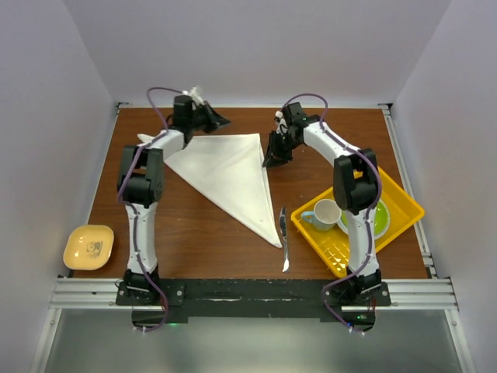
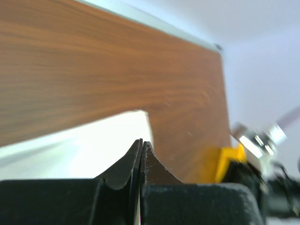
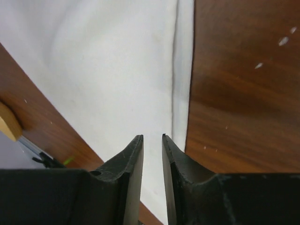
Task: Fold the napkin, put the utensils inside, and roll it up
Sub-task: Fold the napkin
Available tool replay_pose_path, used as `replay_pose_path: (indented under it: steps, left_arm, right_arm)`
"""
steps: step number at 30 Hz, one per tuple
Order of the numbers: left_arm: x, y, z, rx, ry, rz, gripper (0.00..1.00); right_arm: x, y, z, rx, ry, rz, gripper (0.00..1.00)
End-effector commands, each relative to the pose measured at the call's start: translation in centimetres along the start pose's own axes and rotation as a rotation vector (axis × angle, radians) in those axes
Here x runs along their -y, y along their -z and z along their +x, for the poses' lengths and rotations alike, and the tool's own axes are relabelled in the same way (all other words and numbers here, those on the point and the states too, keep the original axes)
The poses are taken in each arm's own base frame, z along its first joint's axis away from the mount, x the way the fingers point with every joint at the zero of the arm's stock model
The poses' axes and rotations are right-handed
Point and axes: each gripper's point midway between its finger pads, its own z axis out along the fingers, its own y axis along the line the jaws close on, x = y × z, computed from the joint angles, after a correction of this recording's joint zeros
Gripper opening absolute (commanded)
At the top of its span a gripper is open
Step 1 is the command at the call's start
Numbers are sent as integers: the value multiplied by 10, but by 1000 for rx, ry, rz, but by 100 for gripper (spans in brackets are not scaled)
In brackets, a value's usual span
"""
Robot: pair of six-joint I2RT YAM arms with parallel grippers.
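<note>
Table (image 1: 210, 233): wood-grain top, brown, smooth, low sheen.
Napkin (image 1: 229, 171): white cloth, matt, soft; the folded edge shows as a thin seam line in the right wrist view.
Knife (image 1: 284, 237): silver metal, polished, reflective.
Yellow tray (image 1: 332, 247), near right: plastic, grid-textured floor, slight gloss.
Mug (image 1: 326, 214): pale, glossy, ceramic-looking.
Green plate (image 1: 380, 221): smooth, shiny.
Yellow bowl (image 1: 88, 246), near left: smooth, satin finish.
Right gripper (image 3: 152, 138) and left gripper (image 2: 141, 143): black, matt, finely grainy, plastic-like.
Rail (image 1: 248, 285), near edge: bare brushed metal.
</note>
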Motion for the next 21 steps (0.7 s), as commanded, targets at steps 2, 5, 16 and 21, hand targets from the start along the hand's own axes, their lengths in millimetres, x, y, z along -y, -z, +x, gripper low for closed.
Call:
replay_pose_path:
  steps: [2, 5, 16, 21]
  left_arm:
    - [59, -29, 39, -60, -38, 224, 0]
    - [57, -41, 58, -80, -34, 211, 0]
    - [10, -56, 89, -141, 4, 106, 0]
    - [-15, -60, 100, -179, 16, 59, 0]
  right_arm:
    - [-34, -3, -31, 50, -4, -89, 19]
    - [-40, -8, -45, 84, -5, -115, 13]
    - [-36, -45, -54, 49, -57, -145, 5]
    - [-15, -45, -34, 30, -43, -87, 4]
